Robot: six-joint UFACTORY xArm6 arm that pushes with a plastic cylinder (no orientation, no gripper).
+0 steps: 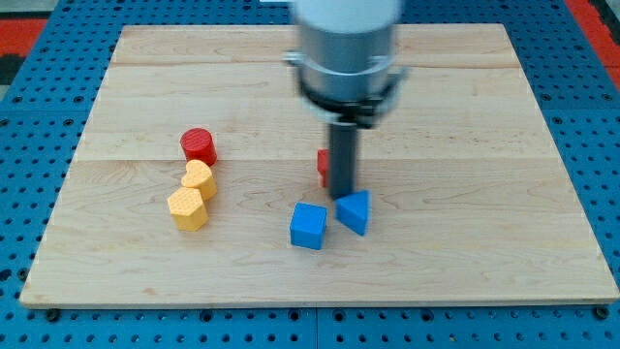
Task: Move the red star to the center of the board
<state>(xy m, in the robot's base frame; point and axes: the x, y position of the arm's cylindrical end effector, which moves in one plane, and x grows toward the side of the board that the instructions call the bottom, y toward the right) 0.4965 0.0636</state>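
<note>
I am resting my tip [343,197] near the board's [484,262] middle, holding nothing since it is only a bare rod, and the red star [323,167] is peeking out just beside the rod on the view's left, mostly hidden. It is looking like a small, light, rigid block that should be sliding readily, so I am judging a flat push against its side best; I cannot tell which way its points face, and it probably has no long axis
</note>
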